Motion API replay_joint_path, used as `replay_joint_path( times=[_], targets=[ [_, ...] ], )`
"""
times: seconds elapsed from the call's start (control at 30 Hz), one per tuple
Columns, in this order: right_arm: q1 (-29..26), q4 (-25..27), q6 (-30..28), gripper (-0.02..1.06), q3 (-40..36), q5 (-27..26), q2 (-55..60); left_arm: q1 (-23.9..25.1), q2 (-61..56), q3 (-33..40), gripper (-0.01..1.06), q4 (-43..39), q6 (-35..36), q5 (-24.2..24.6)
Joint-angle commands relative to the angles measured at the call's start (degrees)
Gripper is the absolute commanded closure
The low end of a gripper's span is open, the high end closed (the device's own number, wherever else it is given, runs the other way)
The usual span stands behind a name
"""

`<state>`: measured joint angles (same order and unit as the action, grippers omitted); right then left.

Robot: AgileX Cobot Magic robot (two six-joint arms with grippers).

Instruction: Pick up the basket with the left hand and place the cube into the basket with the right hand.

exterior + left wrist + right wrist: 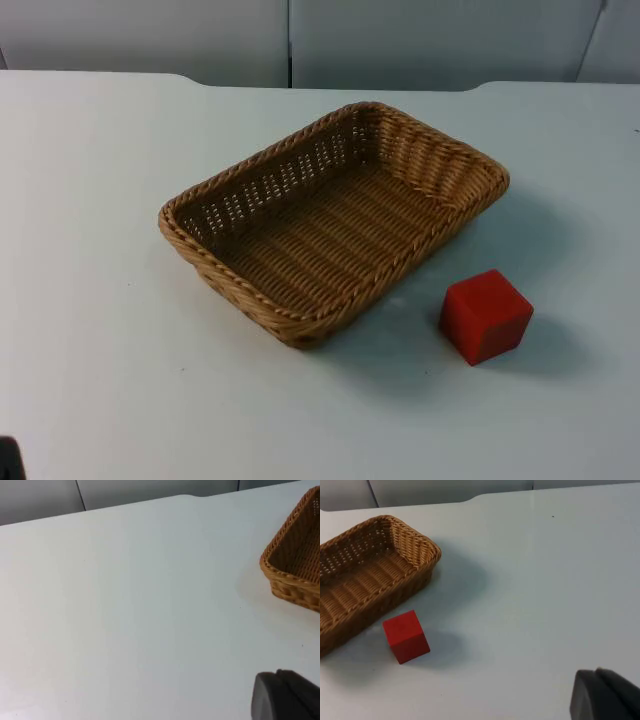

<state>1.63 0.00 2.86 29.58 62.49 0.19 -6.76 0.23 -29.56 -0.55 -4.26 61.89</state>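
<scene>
A rectangular brown wicker basket (172, 225) stands empty on the white table, set at a slant near the middle. Just off its near right corner sits a red cube (486, 315), apart from the basket by a small gap. In the left wrist view one corner of the basket (292, 587) shows, with my left gripper (287, 697) well away from it over bare table. In the right wrist view the cube (406, 636) lies beside the basket (425, 575), and my right gripper (605, 695) hangs well off to the cube's side, holding nothing that I can see.
The grey partition wall (300, 40) closes the table's far edge. White table (100, 350) spreads wide on all sides of the basket and cube. A small dark shape (8, 460) sits at the near left edge.
</scene>
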Motion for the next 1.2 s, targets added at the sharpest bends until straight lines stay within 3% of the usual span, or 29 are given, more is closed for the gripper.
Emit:
replay_joint_path(
  times=[0.0,0.1,0.23,0.27,0.4,0.43,0.5,0.67,0.73,0.8,0.93,0.97,1.0,1.03,1.17],
  targets=[
    [0.20,0.00,-0.45,1.05,-0.42,-0.69,-0.19,-0.21,-0.23,0.12,1.05,0.55,0.39,-0.19],
    [0.20,0.00,-0.45,1.05,-0.42,-0.69,-0.19,-0.21,0.51,-0.55,1.05,3.35,2.40,-0.72],
    [0.20,0.00,-0.45,1.05,-0.42,-0.69,-0.19,-0.21,13.52,-2.68,1.05,16.45,-5.33,-3.53],
    [0.20,0.00,-0.45,1.05,-0.42,-0.69,-0.19,-0.21,13.52,-2.68,1.05,16.45,-5.33,-3.53],
    [0.20,0.00,-0.45,1.05,-0.42,-0.69,-0.19,-0.21,33.94,-3.29,1.05,39.18,-22.71,-7.79],
    [0.20,0.00,-0.45,1.05,-0.42,-0.69,-0.19,-0.21,33.94,-3.29,1.05,39.18,-22.71,-7.79],
    [0.20,0.00,-0.45,1.05,-0.42,-0.69,-0.19,-0.21,45.89,-3.29,1.05,49.79,-33.62,-9.31],
    [0.20,0.00,-0.45,1.05,-0.42,-0.69,-0.19,-0.21,62.55,-3.29,1.05,60.01,-46.81,-14.58],
    [0.20,0.00,-0.45,1.05,-0.42,-0.69,-0.19,-0.21,68.20,-3.51,0.99,62.84,-50.42,-17.40],
    [0.20,0.00,-0.45,1.05,-0.42,-0.69,-0.19,-0.21,71.33,-4.22,0.95,62.84,-50.91,-17.97],
    [0.20,0.00,-0.45,1.05,-0.42,-0.69,-0.19,-0.21,80.61,-8.42,0.56,62.94,-48.48,-19.91],
    [0.20,0.00,-0.45,1.05,-0.42,-0.69,-0.19,-0.21,80.61,-8.42,0.56,62.94,-48.48,-19.91],
    [0.20,0.00,-0.45,1.05,-0.42,-0.69,-0.19,-0.21,82.86,-10.14,0.41,63.05,-44.00,-22.00],
    [0.20,0.00,-0.45,1.05,-0.42,-0.69,-0.19,-0.21,84.34,-11.15,0.36,63.15,-40.91,-23.80],
    [0.20,0.00,-0.45,1.05,-0.42,-0.69,-0.19,-0.21,87.73,-12.87,0.36,63.16,-32.52,-29.38]
  ],
)
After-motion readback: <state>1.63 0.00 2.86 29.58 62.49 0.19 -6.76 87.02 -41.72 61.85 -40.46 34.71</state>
